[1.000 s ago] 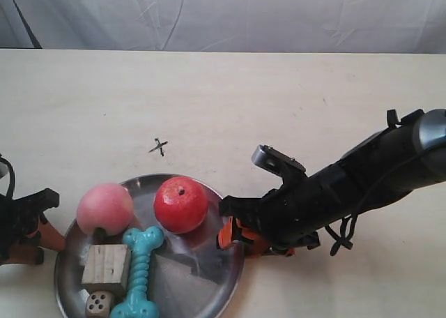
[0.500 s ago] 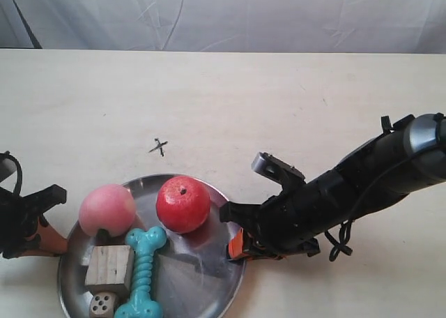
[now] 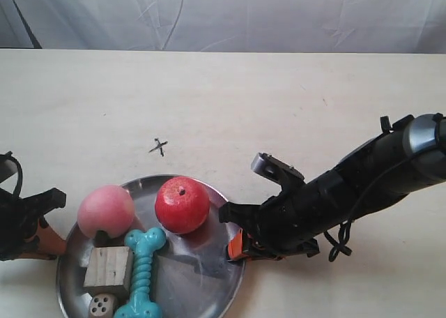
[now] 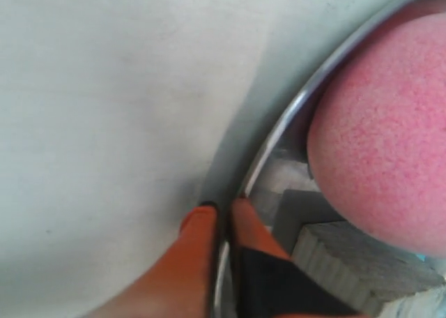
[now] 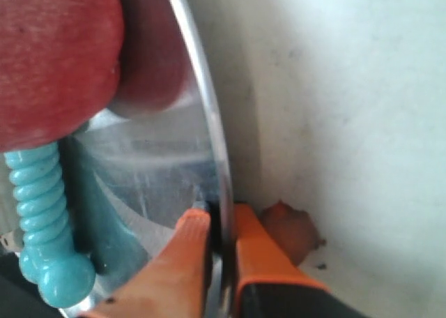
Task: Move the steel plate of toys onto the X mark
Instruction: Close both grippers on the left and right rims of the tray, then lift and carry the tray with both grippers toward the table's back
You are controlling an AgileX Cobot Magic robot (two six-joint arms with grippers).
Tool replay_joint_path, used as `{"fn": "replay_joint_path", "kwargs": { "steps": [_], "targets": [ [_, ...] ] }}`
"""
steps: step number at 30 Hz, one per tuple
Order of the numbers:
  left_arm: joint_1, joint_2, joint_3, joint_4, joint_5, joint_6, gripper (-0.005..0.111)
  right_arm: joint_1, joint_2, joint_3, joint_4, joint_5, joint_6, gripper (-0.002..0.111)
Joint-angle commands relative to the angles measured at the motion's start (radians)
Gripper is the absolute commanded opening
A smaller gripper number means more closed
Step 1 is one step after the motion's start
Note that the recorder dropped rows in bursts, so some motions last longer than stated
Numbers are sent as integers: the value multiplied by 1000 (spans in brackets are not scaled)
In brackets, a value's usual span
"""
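The steel plate (image 3: 195, 279) sits near the front edge, holding a red apple (image 3: 182, 204), a pink peach (image 3: 104, 210), a turquoise bone (image 3: 141, 269), a wooden cube (image 3: 109, 269) and a die (image 3: 101, 305). The X mark (image 3: 159, 147) is drawn on the table just beyond the plate. My left gripper (image 4: 223, 217) is shut on the plate's rim (image 4: 293, 116) beside the peach (image 4: 383, 137). My right gripper (image 5: 221, 224) is shut on the opposite rim (image 5: 202, 81), near the apple (image 5: 56, 53) and the bone (image 5: 45, 220).
The pale table (image 3: 279, 109) stretches bare behind and to the right of the X. A white cloth backdrop (image 3: 230, 14) closes the far side. The arm at the exterior view's right (image 3: 348, 185) lies low across the table.
The plate with its toys has shifted slightly, and both arms moved with it. The arm at the exterior view's right drew a little away from the plate's centre, then held still.
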Motion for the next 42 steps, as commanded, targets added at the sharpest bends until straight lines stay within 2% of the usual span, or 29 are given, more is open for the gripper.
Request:
{"fn": "replay_joint_path", "kwargs": {
  "steps": [1,4,19,21,26,31,35,42],
  "targets": [
    [-6,16,-1,109,9,1,28,7,14,9,-43,-33,-8,5],
    [-6,16,-1,109,12,0,40,7,14,9,-43,-33,-8,5],
    [-66,16,22,39,22,3,39,7,14,9,-17,-55,-8,5],
    [-66,16,22,41,9,3,36,7,14,9,-17,-55,-8,5],
    [-66,16,24,-1,-13,4,14,7,14,9,5,-61,-8,5],
    [-66,16,24,-78,-14,59,0,7,14,7,31,-66,-8,5],
    [-66,16,24,-174,-4,143,0,7,14,-19,23,-29,-8,5],
    [-66,16,10,-163,0,116,0,7,14,-83,-10,5,37,5]
  ]
}}
